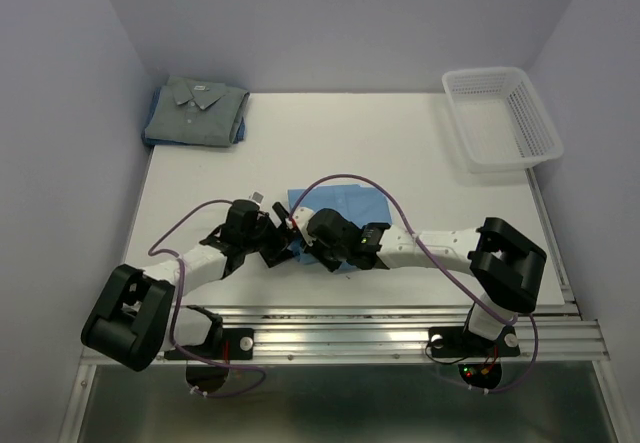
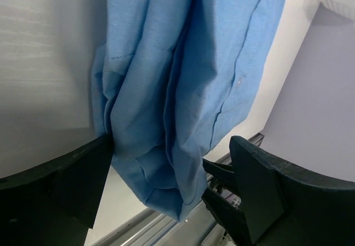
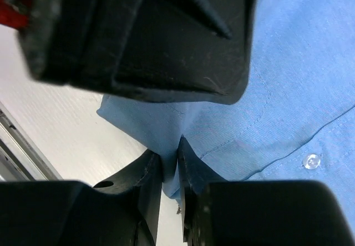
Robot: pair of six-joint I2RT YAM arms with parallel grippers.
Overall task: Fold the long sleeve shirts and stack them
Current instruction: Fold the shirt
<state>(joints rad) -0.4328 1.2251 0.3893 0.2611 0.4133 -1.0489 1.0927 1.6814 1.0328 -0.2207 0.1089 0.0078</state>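
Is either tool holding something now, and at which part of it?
The right tool pinches the light blue shirt at a fold on its edge. The left tool is open, holding nothing.

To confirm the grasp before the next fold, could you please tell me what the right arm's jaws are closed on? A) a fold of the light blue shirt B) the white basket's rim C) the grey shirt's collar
A: in the right wrist view the right jaws stand nearly together with an edge of the light blue shirt pinched between them, far from the grey shirt and the basket.
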